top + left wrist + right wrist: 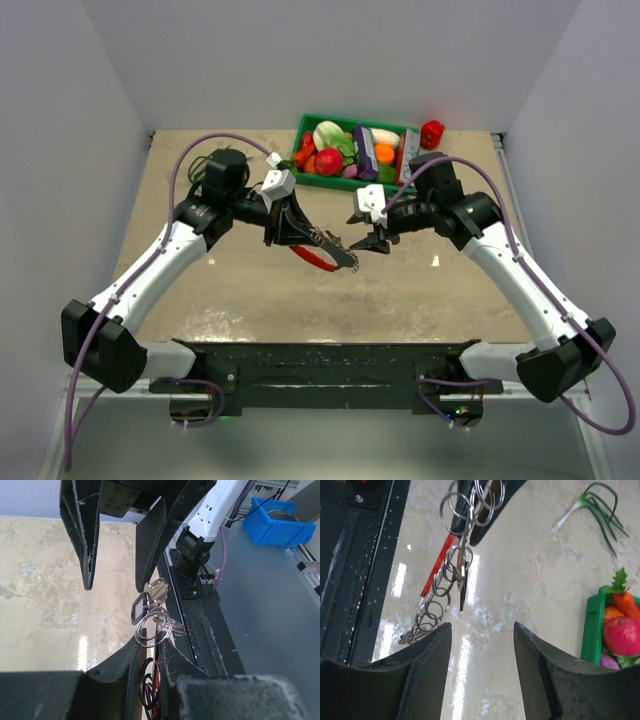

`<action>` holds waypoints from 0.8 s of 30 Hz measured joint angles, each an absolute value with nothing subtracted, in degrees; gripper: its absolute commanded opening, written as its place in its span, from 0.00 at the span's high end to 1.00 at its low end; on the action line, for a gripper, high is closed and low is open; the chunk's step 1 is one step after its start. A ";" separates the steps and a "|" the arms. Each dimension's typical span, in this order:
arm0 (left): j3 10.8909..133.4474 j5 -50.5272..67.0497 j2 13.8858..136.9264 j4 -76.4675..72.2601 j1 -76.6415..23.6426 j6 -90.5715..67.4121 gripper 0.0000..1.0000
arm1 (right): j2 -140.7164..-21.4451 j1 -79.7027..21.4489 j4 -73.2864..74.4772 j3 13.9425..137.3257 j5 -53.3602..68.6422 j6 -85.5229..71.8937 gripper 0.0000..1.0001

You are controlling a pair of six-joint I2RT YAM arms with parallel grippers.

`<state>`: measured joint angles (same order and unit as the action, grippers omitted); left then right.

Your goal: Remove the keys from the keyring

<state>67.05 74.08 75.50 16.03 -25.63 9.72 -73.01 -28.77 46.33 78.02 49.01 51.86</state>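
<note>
A: Left tool (152, 647), state?
B: Clenched. It pinched the keyring (146, 630) bunch between its tips and held it up off the desk (250, 290).
A: Keys off yet?
B: No. The keys (156, 591) all sat on the keyring. In the left wrist view the silvery ones fanned out just past the left tool's tips. The black-headed key (137, 611) hung just beside them.
A: Right tool (482, 630)?
B: Released. Jaws stood well apart, with nothing between them in its own wrist view. From the left wrist, one of its fingers (152, 545) ended just beside the key heads. Touching or not, couldn't tell.
A: Tag?
B: Red tag (438, 562) hung from the bunch, next to a chain (434, 607) of small linked rings. The chain's loose end lay near one right tool finger in the right wrist view.
A: Where over the desk?
B: Top view: the two tools faced each other tip to tip over the desk's middle. The bunch was between them, at the left tool's tips.
A: Anything else?
B: Green bin (593, 630) at the far edge, full of produce: apple (622, 635), carrot (626, 602). An onion (592, 505) lay on the desk outside the bin. A small red thing (432, 133) sat just right of the bin, couldn't tell what. Purple cables (215, 140) ran along both arms.
</note>
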 measured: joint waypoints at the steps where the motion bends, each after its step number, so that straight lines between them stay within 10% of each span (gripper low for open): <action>1: 67.05 74.35 75.50 16.03 -25.63 9.87 1.00 | -72.69 -28.80 45.76 78.02 49.63 51.68 0.45; 24: 67.05 74.83 75.50 16.05 -25.63 10.09 1.00 | -75.75 -28.80 41.54 81.12 59.55 49.78 0.59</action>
<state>67.05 74.83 75.50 16.05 -25.63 10.09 -75.75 -28.80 41.54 81.12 59.55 49.78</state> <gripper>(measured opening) 0.185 0.436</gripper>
